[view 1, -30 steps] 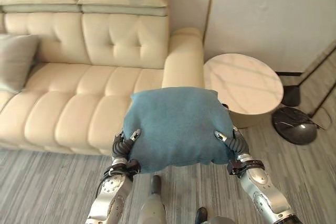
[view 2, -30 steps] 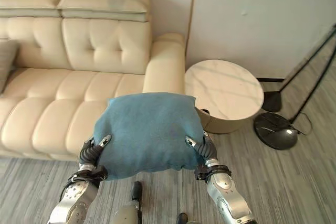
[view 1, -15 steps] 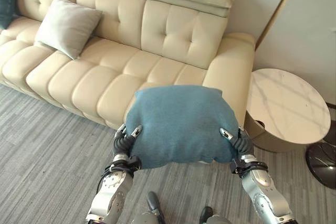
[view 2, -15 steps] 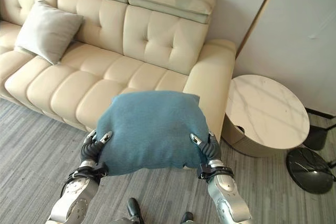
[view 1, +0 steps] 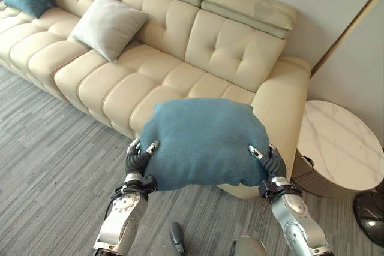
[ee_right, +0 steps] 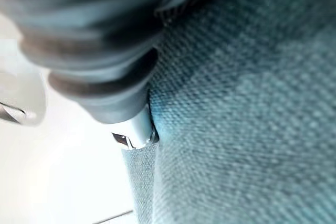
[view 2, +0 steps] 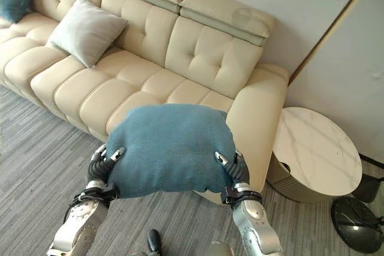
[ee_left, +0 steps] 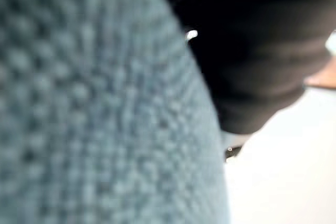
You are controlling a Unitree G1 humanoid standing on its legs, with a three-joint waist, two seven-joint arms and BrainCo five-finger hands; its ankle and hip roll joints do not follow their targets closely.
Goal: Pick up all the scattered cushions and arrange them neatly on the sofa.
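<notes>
plump teal woven cushion [view 1: 204, 142] | left hand [view 1: 139, 159], right hand [view 1: 268, 163] pinching its sides (thumbs on top) | held before cream tufted leather sofa [view 1: 180, 58]

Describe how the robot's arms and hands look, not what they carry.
Both arms are silver-grey metal shells with dark joints at the wrist. The left hand and right hand each wear a dark ribbed cover over the back and wrist, with dark fingers ending in silver tips. A dark band rings each wrist.
</notes>
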